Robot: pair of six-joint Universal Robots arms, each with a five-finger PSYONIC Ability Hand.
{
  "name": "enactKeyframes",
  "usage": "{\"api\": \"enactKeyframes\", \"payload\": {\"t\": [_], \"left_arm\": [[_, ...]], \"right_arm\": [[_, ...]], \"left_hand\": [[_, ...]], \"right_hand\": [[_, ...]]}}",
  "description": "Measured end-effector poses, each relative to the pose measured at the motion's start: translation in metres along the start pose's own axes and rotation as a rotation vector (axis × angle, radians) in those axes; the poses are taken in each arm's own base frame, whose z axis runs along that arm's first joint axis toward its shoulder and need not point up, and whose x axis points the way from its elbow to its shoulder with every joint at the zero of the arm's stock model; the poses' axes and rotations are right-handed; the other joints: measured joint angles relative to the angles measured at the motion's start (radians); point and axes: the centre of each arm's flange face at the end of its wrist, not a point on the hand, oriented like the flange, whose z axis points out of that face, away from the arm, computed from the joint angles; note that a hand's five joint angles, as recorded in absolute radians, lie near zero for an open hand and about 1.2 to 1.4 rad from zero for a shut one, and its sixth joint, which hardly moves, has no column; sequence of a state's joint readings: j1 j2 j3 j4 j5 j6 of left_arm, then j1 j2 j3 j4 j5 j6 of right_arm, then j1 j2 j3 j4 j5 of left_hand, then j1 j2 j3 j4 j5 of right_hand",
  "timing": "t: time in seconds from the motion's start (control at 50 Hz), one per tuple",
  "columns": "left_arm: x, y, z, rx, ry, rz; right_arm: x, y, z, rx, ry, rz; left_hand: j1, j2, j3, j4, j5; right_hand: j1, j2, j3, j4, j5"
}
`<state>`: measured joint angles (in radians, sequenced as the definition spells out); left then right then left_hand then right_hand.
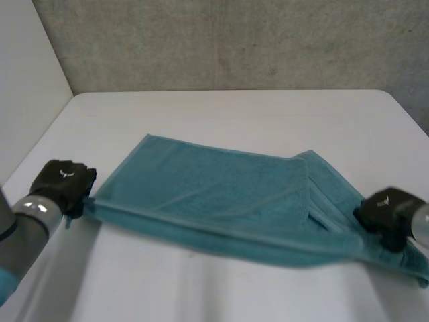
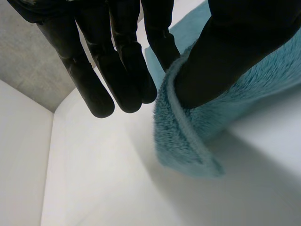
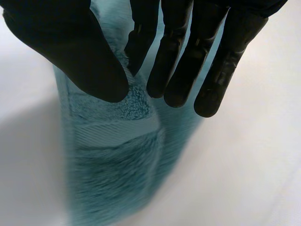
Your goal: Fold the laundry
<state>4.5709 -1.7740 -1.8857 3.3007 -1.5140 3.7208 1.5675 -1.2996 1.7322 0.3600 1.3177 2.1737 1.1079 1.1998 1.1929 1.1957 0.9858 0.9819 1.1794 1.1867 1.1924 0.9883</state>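
A teal towel (image 1: 214, 194) lies stretched across the white table (image 1: 234, 114), its right part doubled over in a fold. My left hand (image 1: 64, 181) is at the towel's near left corner. In the left wrist view the thumb and a finger (image 2: 160, 37) pinch that corner of the towel (image 2: 188, 136), which hangs a little above the table. My right hand (image 1: 385, 208) is at the near right end. Its thumb (image 3: 70, 52) and first finger pinch the towel (image 3: 113, 160) there, the other fingers straight beside it. The near edge runs slightly raised between both hands.
A grey wall stands behind the table's far edge, and a white wall (image 1: 27, 80) runs along the left side. Bare tabletop lies beyond the towel and in front of it.
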Motion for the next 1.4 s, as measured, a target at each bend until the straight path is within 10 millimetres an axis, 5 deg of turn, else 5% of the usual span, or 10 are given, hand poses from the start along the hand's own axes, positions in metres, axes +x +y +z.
{"api": "enactKeyframes", "payload": {"t": [0.12, 0.18, 0.26, 0.32, 0.42, 0.54, 0.76, 0.86, 1.06, 1.4], "left_arm": [[-0.02, -0.047, 0.048, 0.175, -0.095, 0.069], [-0.045, -0.103, 0.062, 0.364, -0.213, 0.092], [-0.068, -0.151, 0.06, 0.526, -0.322, 0.092], [-0.107, -0.218, 0.038, 0.8, -0.507, 0.064], [-0.126, -0.248, 0.015, 0.957, -0.596, 0.033], [-0.108, -0.214, 0.028, 0.869, -0.52, 0.008], [-0.019, -0.064, 0.048, 0.435, -0.229, -0.002], [0.008, -0.025, 0.041, 0.34, -0.139, 0.003], [0.017, -0.013, 0.038, 0.319, -0.102, 0.006], [0.004, -0.012, 0.042, 0.306, -0.142, -0.002]], "right_arm": [[0.038, -0.053, 0.01, 0.137, 0.214, -0.003], [0.071, -0.101, -0.005, 0.3, 0.389, 0.03], [0.095, -0.133, -0.023, 0.438, 0.51, 0.061], [0.137, -0.185, -0.079, 0.759, 0.741, 0.125], [0.15, -0.203, -0.12, 0.949, 0.849, 0.149], [0.129, -0.183, -0.098, 0.877, 0.756, 0.152], [0.028, -0.084, -0.007, 0.42, 0.297, 0.119], [-0.008, -0.049, 0.018, 0.25, 0.134, 0.074], [0.0, -0.028, 0.034, 0.198, 0.146, 0.144], [0.023, 0.006, -0.007, 0.315, 0.135, 0.427]], "left_hand": [[0.004, 0.001, 0.001, 0.001, 0.0], [0.004, 0.001, 0.001, 0.001, 0.0], [0.004, 0.001, 0.001, 0.001, 0.0], [0.004, 0.001, 0.001, 0.001, 0.0], [0.01, 0.001, 0.001, 0.001, 0.007], [0.01, 0.001, 0.001, 0.001, 0.007], [0.01, 0.002, 0.002, 0.001, 0.007], [0.01, 0.002, 0.002, 0.001, 0.007], [0.01, 0.002, 0.002, 0.001, 0.007], [0.01, 0.002, 0.002, 0.001, 0.007]], "right_hand": [[0.0, 0.0, 0.0, 0.0, 0.001], [0.0, 0.0, 0.0, 0.0, 0.0], [0.0, 0.0, 0.0, 0.0, 0.001], [0.0, 0.0, 0.0, 0.0, 0.001], [0.0, 0.0, 0.0, 0.0, 0.005], [0.0, 0.0, 0.0, 0.0, 0.007], [0.0, 0.0, 0.0, 0.0, 0.007], [0.0, 0.0, 0.0, 0.0, 0.007], [-0.564, -0.703, -0.708, -0.711, -0.679], [-0.535, -0.663, -0.669, -0.67, -0.653]]}}
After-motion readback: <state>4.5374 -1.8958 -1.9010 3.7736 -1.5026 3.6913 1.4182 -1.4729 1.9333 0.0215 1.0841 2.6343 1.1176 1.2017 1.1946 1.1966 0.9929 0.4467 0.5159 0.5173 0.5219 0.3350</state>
